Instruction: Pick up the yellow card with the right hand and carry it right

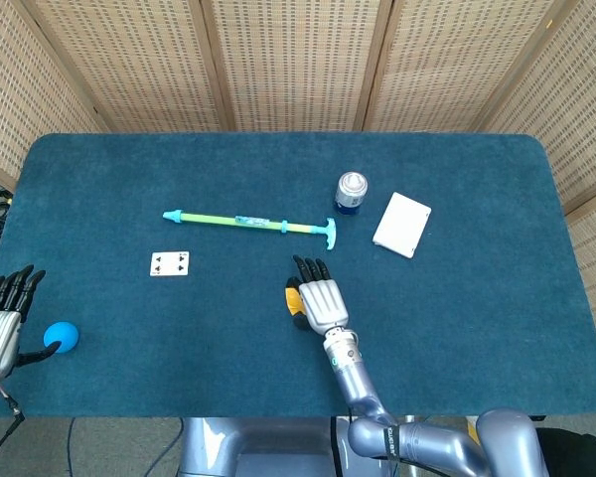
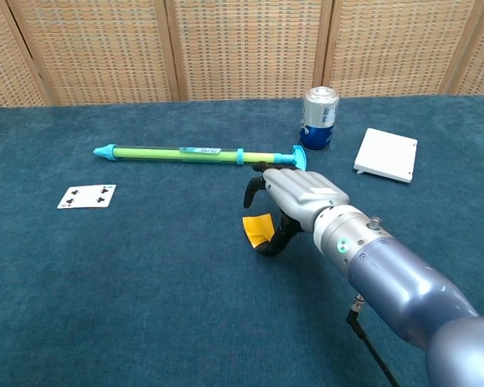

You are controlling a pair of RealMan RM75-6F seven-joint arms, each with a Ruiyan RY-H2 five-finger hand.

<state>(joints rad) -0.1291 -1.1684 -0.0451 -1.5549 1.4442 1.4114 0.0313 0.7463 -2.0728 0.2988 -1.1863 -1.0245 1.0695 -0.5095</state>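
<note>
With the small, bent yellow paper card (image 2: 258, 229) lying on the blue cloth at frame centre, the right hand (image 2: 294, 201) arches over it, fingers curling to pinch its edge, grip not yet sure.

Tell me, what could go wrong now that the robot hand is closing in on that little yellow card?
The yellow card lies nearly flat on the blue cloth, so the right robot hand could push it along or crumple it instead of lifting it. One corner already looks bent up. Carrying it right, a loose pinch might drop such a thin card. The green stick lies just beyond the fingertips; reaching further forward could nudge it.
</note>
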